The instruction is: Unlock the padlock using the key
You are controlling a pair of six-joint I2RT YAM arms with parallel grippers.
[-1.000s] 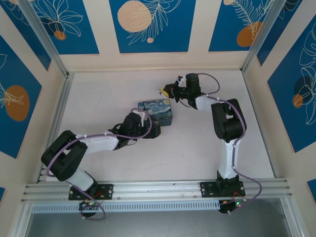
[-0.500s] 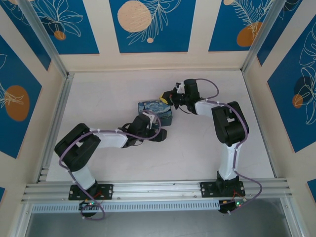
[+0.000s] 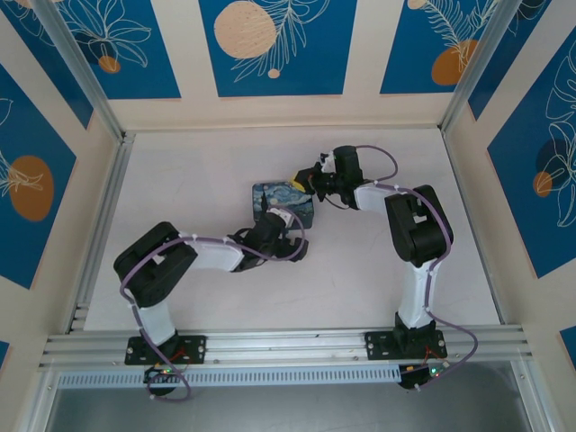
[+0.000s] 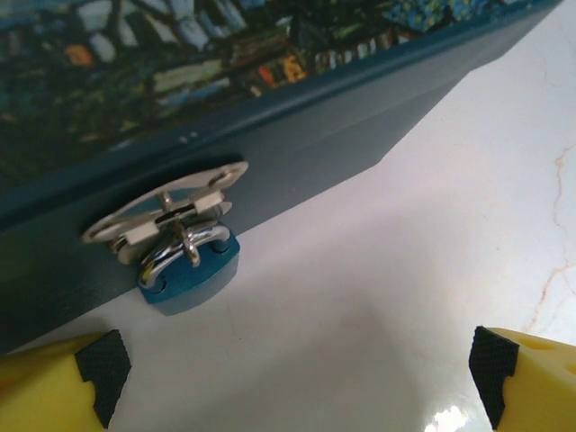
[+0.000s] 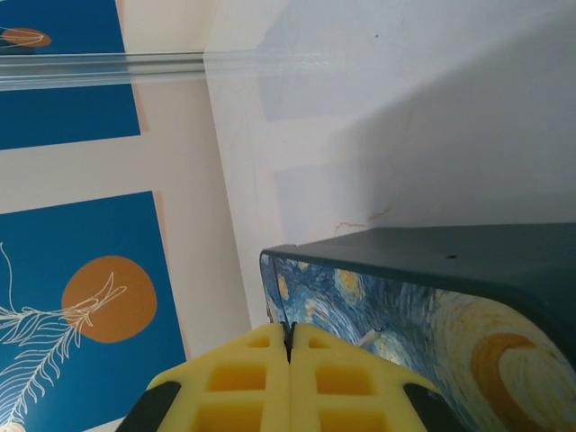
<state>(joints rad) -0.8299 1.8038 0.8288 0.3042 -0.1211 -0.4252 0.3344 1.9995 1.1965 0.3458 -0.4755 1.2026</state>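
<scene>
The padlock (image 4: 184, 263), a tiny blue body with a silver shackle, hangs from the metal hasp (image 4: 166, 209) on the front wall of the swirl-painted box (image 3: 286, 200). My left gripper (image 4: 297, 382) is open just in front of it, and its black pads (image 4: 101, 358) straddle bare table to the padlock's right. In the top view the left gripper (image 3: 286, 238) is at the box's near side. My right gripper (image 5: 290, 346) is shut above the box's far right corner (image 3: 304, 180). A thin dark sliver pinched between its fingertips looks like the key (image 5: 287, 329) seen edge-on.
The painted box (image 5: 432, 306) lies mid-table on the white tabletop (image 3: 207, 171). Blue-patterned walls (image 3: 270, 45) and aluminium rails (image 3: 99, 207) enclose the table. Purple cables (image 3: 216, 243) run along both arms.
The left arm has slid right along the box's near side, closer to the padlock. The right gripper has come down and nearer to the box's far right corner.
</scene>
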